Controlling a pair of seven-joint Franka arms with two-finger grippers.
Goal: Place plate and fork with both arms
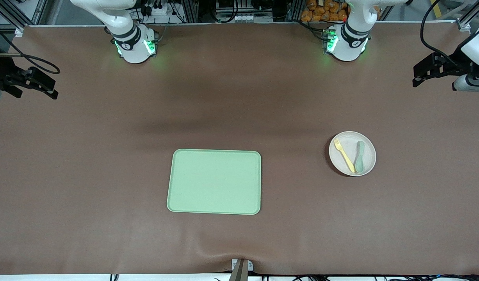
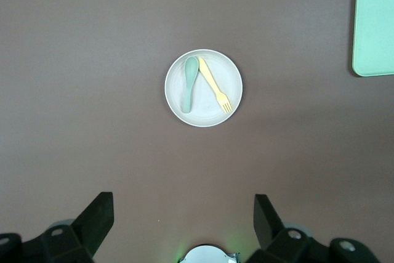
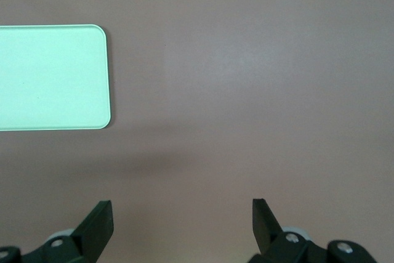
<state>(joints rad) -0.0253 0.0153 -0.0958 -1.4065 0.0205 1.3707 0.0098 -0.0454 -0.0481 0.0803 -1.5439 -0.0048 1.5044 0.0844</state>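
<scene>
Plate (image 1: 352,153) resting flat on the brown surface (image 1: 87,156) toward the left arm's end, well apart from the light-green tray (image 1: 214,182). Fork (image 1: 344,154) lying in the plate beside a grey-green spoon (image 1: 359,157), handle end by the spoon's bowl, tines toward the robots' bases. Likely staged together so that plate and fork can be lifted out separately, one per arm. Tray empty, presumably the destination.

Left gripper (image 2: 183,226) raised high over the surface at the left arm's end, jaws spread wide, holding nothing; plate centred in its wrist view. Right gripper (image 3: 182,226) raised at the right arm's end, jaws equally wide, empty. Neither engaged yet.

Upper arm links cut off at the frame edges. Fork-to-spoon contact not determinable. Tray only partly visible in both wrist views.
</scene>
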